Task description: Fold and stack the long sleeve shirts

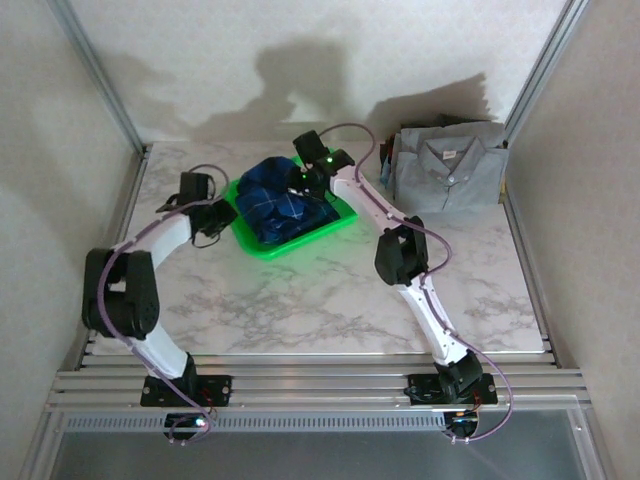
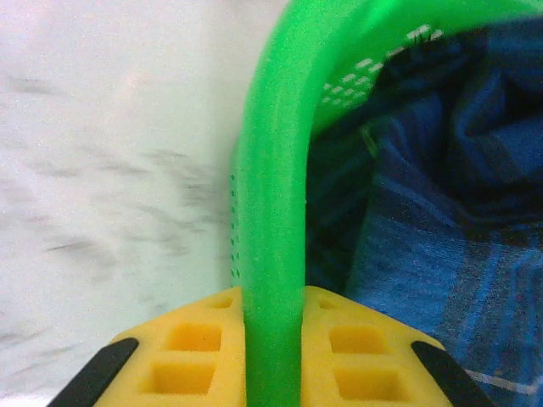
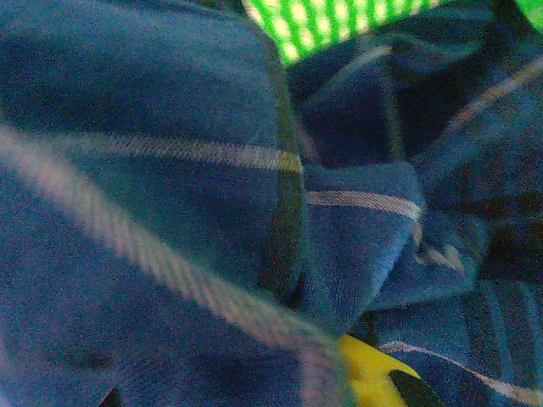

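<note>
Steadying seems the aim: our left tool [image 2: 273,343] pinches the green basket [image 2: 270,170] rim so it cannot slide while our right tool [image 1: 305,180] digs into the plaid shirt [image 1: 278,200] inside; whether that tool is closed we cannot tell. The grey shirt [image 1: 450,165] lies folded at the far right of the surface [image 1: 300,300].

Quick count, here we go: two arms in play, the left arm [image 1: 120,290] and the right arm [image 1: 405,255], each carrying one pair of jaws, so that's two pairs. One green basket [image 1: 262,250], just the one. Shirts now: one blue plaid shirt [image 1: 280,195], one grey shirt [image 1: 450,172], so two clear ones. Behind the grey one there's darker folded cloth [image 1: 425,128]. At least one piece, but it's too hidden to call the exact number. And one marble tabletop [image 1: 300,300] under the lot.
</note>
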Action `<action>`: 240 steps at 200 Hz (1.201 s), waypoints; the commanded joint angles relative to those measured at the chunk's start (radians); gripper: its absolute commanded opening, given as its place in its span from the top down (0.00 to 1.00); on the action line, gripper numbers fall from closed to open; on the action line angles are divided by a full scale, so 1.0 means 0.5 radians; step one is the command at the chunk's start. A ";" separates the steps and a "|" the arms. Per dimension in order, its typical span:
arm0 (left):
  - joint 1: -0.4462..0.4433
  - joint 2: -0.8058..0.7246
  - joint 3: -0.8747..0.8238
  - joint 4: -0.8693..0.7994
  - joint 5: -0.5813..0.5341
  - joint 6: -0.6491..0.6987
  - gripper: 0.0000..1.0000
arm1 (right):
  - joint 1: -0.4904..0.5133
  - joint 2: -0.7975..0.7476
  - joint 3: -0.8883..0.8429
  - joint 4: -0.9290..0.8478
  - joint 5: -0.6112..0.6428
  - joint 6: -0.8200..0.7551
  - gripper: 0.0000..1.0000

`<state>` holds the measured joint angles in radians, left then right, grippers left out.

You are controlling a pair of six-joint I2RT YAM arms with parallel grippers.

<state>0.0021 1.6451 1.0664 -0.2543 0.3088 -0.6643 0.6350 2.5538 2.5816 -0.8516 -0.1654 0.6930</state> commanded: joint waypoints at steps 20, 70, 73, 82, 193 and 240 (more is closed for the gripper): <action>0.438 -0.329 -0.096 -0.171 -0.476 -0.351 1.00 | -0.100 -0.805 0.358 0.569 -0.333 0.200 1.00; 0.710 -0.414 -0.105 -0.097 -0.756 -0.766 1.00 | -0.201 -1.325 0.320 0.910 -0.537 0.339 1.00; 0.711 -0.413 -0.097 -0.092 -0.774 -0.796 1.00 | -0.209 -1.351 0.315 0.899 -0.544 0.338 1.00; 0.708 -0.402 -0.068 -0.087 -0.834 -0.880 1.00 | -0.234 -1.414 0.293 0.845 -0.560 0.340 1.00; 0.645 -0.445 -0.198 0.000 -1.105 -1.215 1.00 | -0.242 -1.959 -1.726 0.322 -0.662 0.017 1.00; 0.622 -0.474 -0.250 0.196 -0.989 -1.089 0.34 | -0.237 -1.524 -1.517 -0.001 -0.757 -0.230 0.38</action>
<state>0.3252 1.4368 0.9417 -0.2287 -0.1944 -1.2430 0.5110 1.7161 1.6829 -0.7612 -0.4976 0.6868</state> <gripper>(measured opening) 0.406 0.561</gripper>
